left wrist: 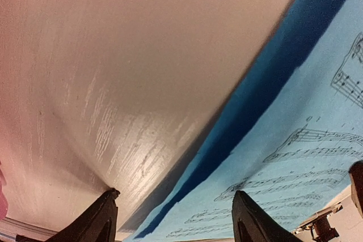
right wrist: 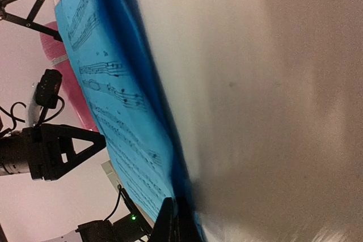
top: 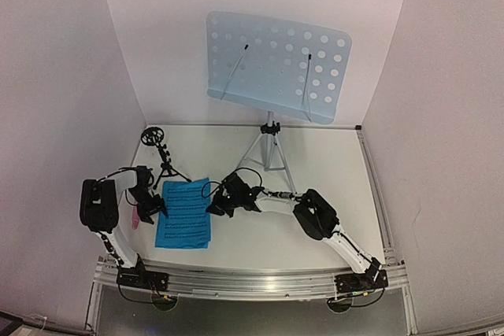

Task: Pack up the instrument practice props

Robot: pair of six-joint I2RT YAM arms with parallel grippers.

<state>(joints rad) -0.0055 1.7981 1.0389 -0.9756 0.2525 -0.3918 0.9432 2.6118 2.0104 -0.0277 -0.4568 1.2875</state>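
Two blue music sheets (top: 185, 212) lie stacked on the white table, near left of centre. My right gripper (top: 214, 207) is at their right edge, its jaws (right wrist: 177, 222) shut on the edge of the sheets (right wrist: 113, 111). My left gripper (top: 151, 207) is at the sheets' left edge, open, with its fingertips (left wrist: 108, 215) astride the sheet edge (left wrist: 283, 157). The pink microphone (top: 135, 218) lies just left of the sheets, partly hidden by the left gripper; it also shows in the right wrist view (right wrist: 63, 77). The black tripod mic stand (top: 161, 156) stands behind the sheets. The silver-tripod stand (top: 270, 151) with the pale-blue desk (top: 276, 64) stands at the back centre.
White walls close the table in at the left, back and right. A metal rail (top: 252, 279) runs along the near edge, where both arm bases are bolted. The silver tripod's front leg reaches down close to my right arm.
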